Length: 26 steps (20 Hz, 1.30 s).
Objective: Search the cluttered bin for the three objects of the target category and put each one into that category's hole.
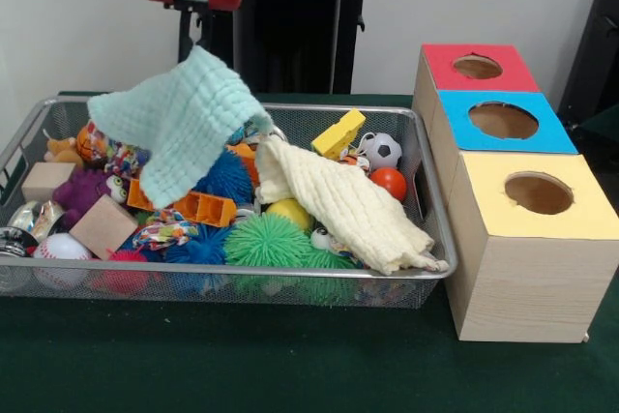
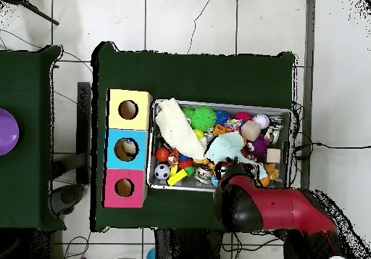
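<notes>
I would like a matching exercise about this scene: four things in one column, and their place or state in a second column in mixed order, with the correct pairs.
Things:
1. mint green cloth
2. cream cloth
3. soccer ball
4. blue-topped box

Places or states:
A. stands between the red-topped box and the yellow-topped box
B. lifted above the toys in the bin
C. lies draped over toys, reaching the bin's rim
D. sits beside the yellow block

Pairs: 1-B, 2-C, 3-D, 4-A
</notes>
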Motion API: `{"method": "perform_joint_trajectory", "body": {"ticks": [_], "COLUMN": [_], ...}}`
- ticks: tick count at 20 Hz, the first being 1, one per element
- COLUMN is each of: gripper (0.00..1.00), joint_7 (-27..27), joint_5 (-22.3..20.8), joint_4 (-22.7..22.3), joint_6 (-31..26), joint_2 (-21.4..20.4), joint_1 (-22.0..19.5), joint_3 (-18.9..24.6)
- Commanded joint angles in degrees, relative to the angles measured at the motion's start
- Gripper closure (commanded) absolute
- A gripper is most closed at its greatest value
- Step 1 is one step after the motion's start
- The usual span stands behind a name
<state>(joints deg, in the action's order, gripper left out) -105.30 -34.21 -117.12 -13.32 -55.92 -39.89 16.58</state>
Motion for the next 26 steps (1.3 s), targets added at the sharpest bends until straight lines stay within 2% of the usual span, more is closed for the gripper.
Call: {"method": "perform_joint_trajectory", "body": {"ticks": [1,6,10,26], "gripper": [1.0,1.0,1.0,1.0], "joint_7": [-3.89,-5.74,-7.6,-7.04], "joint_5": [5.0,6.74,5.74,4.01], "joint_4": [-5.45,-7.42,-7.58,-8.43], "joint_6": [-5.21,-2.62,2.12,8.98], "joint_2": [-2.56,-2.76,-0.37,3.8], "joint_1": [3.34,5.79,7.8,6.36], "joint_3": [3.91,2.84,0.31,0.14]}}
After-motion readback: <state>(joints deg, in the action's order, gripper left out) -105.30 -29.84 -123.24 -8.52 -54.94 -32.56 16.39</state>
